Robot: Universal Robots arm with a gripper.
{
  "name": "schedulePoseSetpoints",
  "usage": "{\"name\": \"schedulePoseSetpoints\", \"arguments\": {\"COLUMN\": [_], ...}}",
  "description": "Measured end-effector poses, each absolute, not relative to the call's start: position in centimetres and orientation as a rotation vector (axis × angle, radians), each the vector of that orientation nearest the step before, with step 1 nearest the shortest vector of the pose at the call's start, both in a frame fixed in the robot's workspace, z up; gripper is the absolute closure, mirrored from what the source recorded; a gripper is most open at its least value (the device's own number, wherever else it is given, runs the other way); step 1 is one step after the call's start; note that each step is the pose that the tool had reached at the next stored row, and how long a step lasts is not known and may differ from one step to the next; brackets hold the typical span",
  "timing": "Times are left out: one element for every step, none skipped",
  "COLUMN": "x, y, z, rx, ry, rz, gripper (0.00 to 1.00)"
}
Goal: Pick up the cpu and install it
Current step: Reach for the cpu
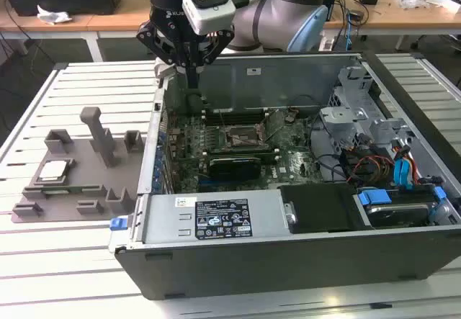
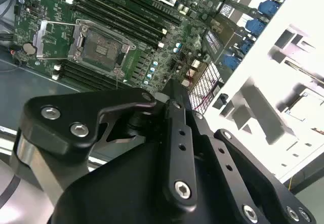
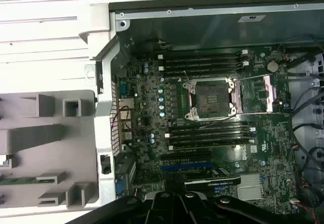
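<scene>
Hand [image 1: 193,81] is observed clenched, with nothing held between its tips, poised above the inside of the open computer case [image 1: 288,243]. The cpu [image 1: 54,171] is noted lying flat, metal face up, in a recess of the grey fixture [image 1: 85,166] on the worktop [image 1: 43,261]. It is well apart from the hand, lower than it and off toward the exterior view's left, outside the case. No contact with the cpu has been made, so the pick is judged not yet done. The motherboard socket [image 3: 210,98] is seen below the hand inside the case, empty, with its load plate [image 3: 260,93] swung open beside it. The cpu is judged light, thin and fully stiff. The polished lid is expected to be slippery, and the underside contacts, which cannot be seen, are presumed fragile. A hold is best taken across two opposite side edges, level, with modest force; the top face offers no purchase for a pinch. It could not be determined how much edge is left free by the fixture walls around the chip. Tilt in the grasp is judged the main hazard, since the flat part would be seated crooked in the socket frame.
</scene>
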State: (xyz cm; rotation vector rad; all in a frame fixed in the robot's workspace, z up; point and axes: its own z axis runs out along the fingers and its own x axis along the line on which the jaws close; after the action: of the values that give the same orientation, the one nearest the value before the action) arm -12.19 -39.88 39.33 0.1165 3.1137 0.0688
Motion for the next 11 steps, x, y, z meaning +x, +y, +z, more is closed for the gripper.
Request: {"name": "schedulePoseSetpoints", "arguments": {"x": [-12.19,-12.19,-12.19,-12.19,-12.19,-12.19,-12.19,-12.19,-12.19,-12.19,-12.19], "y": [-39.89,-39.89,-39.89,-39.88,-39.88,-39.89,-39.89,-39.89,-39.89,-39.88,-39.89], "z": [39.33,39.33,39.33,39.33,39.33,39.33,39.33,39.33,39.33,39.33,39.33], "rx": [0.117,0.117,0.117,0.117,0.117,0.117,0.117,0.117,0.117,0.117,0.117], "ry": [3.114,3.114,3.114,3.114,3.114,3.114,3.114,3.114,3.114,3.114,3.114], "rz": [0.069,0.069,0.069,0.069,0.069,0.069,0.069,0.069,0.069,0.069,0.069], "gripper": [0.89,0.89,0.89,0.89,0.89,0.89,0.89,0.89,0.89,0.89,0.89]}}
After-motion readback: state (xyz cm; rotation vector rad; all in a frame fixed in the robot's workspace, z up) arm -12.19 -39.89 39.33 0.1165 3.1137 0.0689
